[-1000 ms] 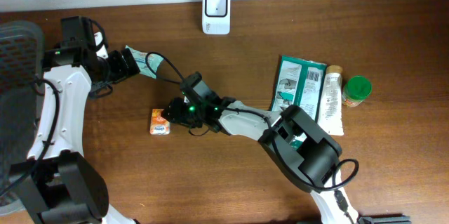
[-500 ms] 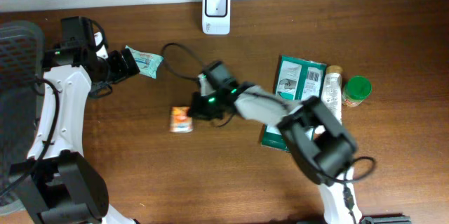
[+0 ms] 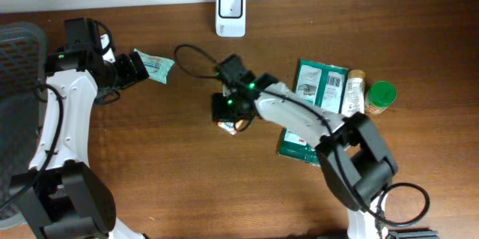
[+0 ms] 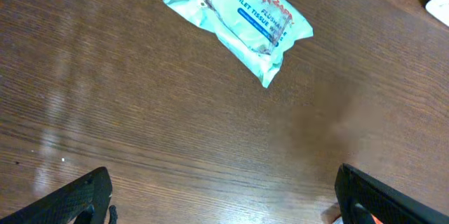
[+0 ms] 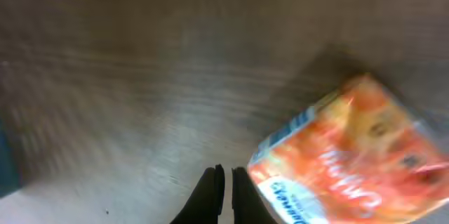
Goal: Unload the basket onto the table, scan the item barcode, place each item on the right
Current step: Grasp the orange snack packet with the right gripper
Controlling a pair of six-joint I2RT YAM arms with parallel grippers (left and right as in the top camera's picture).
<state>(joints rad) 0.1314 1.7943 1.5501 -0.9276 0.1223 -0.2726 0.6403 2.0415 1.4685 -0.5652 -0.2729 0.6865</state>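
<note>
near the middle of the wooden table (image 3: 150, 164), the right gripper (image 3: 228, 112) is down over a small orange packet (image 3: 230, 126), which in the overhead view only peeks out from under it on the side toward the camera's lower edge. in the right wrist view the gripper (image 5: 226, 190) has its two dark fingers pressed together with no more than a thin slit between them, and nothing is caught there. the orange packet (image 5: 351, 161) lies flat on the wood just to the right of the tips. whether it touches them cannot be told, as that view is blurred.

the white scanner (image 3: 230, 12) stands at the far edge of the table, well apart from the packet and a little to its left in the overhead view.

the left gripper (image 3: 135, 68) sits out at the left side. its jaws are spread wide, one finger showing in each lower corner of the left wrist view (image 4: 224, 199), and they hold nothing. a pale green pack of toilet tissue wipes (image 4: 238, 22) lies on the table just ahead of them, tilted and not between the fingers.

off to the right lie green pouches (image 3: 318, 89), a white tube (image 3: 353, 108) and a green-lidded jar (image 3: 380, 97), close together, with the right arm's forearm over part of them.
</note>
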